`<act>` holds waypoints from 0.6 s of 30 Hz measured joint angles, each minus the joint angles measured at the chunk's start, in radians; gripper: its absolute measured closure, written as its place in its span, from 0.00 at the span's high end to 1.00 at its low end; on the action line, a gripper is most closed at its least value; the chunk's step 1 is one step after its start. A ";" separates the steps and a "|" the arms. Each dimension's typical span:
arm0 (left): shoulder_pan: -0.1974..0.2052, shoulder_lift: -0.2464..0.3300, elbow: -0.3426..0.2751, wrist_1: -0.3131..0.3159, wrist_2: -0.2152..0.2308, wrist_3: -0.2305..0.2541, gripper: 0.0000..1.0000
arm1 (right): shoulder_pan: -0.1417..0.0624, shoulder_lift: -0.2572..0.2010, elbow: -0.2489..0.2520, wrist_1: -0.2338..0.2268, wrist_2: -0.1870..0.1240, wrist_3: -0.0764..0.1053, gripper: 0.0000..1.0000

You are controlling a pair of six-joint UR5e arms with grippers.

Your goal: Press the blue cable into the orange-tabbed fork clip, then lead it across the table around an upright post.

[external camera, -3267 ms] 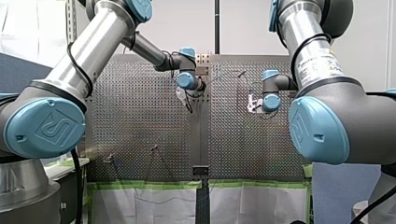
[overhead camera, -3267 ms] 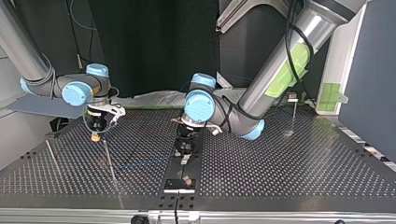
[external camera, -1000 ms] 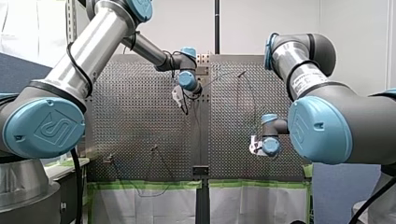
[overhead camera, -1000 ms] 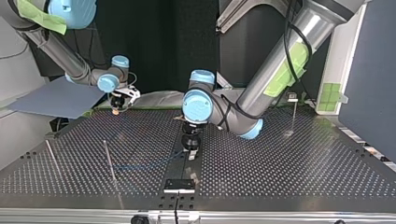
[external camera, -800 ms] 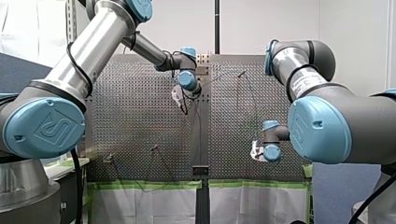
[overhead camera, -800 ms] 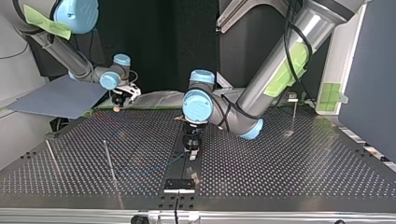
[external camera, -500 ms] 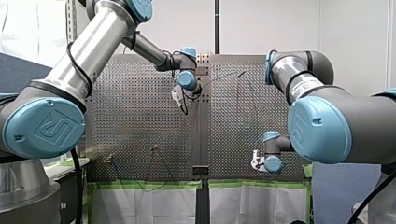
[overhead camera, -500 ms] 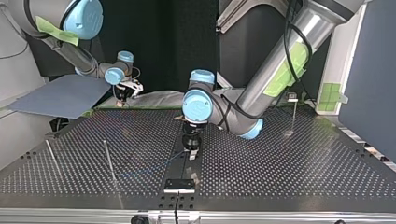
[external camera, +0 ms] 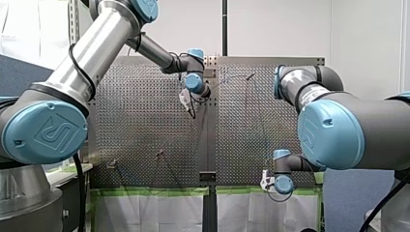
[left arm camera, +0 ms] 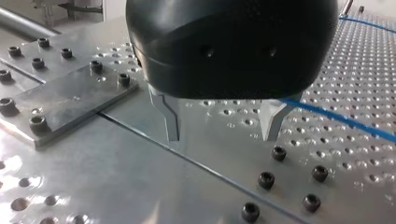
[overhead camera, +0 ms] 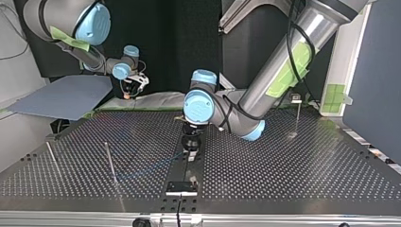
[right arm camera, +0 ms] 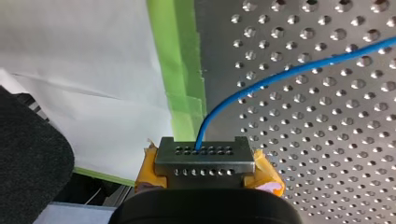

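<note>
Firmly, right claw (right arm camera: 204, 150) pinching thin blue cable (right arm camera: 289, 72), left claw (left arm camera: 222, 135) with pointed metal fingers (left arm camera: 169, 116) parted, empty

A pale, bare wall (external camera: 270, 29) rises behind the perforated metal bench (external camera: 140, 130) in the front view, with a black pole (external camera: 225, 24) upright against it. Green tape (external camera: 154, 192) edges the bench's near side above white sheeting (external camera: 159, 212). The top view shows a black backdrop (overhead camera: 175, 42) beyond the bench and a grey-blue board (overhead camera: 56, 97) at the left. At the right, a white panel (overhead camera: 343, 56) patched with green tape stands beside a dark blue partition (overhead camera: 373, 94).
</note>
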 joint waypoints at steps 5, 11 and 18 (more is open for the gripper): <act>-0.002 0.000 0.000 0.012 0.039 -0.015 0.84 | 0.000 0.002 0.000 0.001 0.000 0.000 0.00; -0.005 0.001 0.000 0.055 0.092 -0.062 0.84 | 0.000 0.002 0.000 0.001 -0.001 0.000 0.00; -0.006 0.012 0.000 0.103 0.148 -0.118 0.84 | 0.000 0.002 0.000 0.000 -0.002 0.000 0.00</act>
